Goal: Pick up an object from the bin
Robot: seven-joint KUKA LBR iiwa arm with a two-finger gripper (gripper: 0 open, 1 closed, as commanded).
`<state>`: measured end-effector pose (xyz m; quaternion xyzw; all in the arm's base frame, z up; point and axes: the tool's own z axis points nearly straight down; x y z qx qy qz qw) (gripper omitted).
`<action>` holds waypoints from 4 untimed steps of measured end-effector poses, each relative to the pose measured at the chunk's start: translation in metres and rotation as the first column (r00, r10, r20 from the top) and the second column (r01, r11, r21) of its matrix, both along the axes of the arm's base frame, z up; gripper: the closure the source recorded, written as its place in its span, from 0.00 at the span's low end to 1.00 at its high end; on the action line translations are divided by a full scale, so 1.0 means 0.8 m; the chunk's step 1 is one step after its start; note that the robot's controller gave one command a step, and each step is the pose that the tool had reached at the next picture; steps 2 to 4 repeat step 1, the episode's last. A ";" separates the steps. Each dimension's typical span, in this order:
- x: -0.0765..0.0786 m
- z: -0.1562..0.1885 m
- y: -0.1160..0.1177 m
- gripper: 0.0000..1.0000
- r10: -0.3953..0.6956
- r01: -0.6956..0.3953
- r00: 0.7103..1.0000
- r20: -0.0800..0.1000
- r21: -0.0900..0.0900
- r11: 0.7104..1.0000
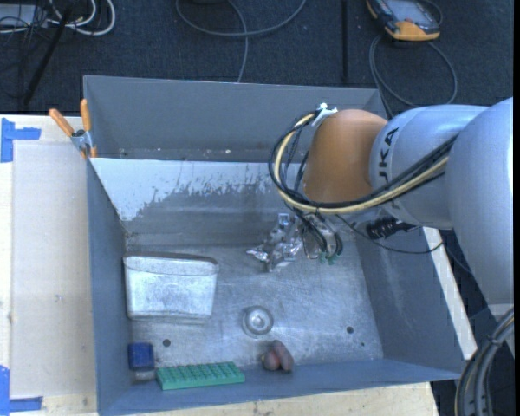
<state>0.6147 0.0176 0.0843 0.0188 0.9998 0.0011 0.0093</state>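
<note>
Gripper (277, 248) low over the bin (397, 315) floor, centre-right; clenched or released, can't tell.
Nearest item: round silvery cap (258, 321), apart from it toward the near wall. Pinkish-brown lump (276, 356) at that wall; green ridged block (199, 374), blue cube (139, 354), pale rectangular tub (170, 288) further left.

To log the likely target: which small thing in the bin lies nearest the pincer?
The round silvery disc, lying alone mid-floor; all others lie farther from the pincer.
</note>
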 end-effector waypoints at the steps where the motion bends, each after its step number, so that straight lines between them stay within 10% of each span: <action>1: -0.006 0.203 -0.053 1.00 0.163 -0.163 0.987 -0.009 -0.004 0.987; 4: -0.006 0.203 -0.053 1.00 0.163 -0.163 0.987 -0.009 -0.004 0.987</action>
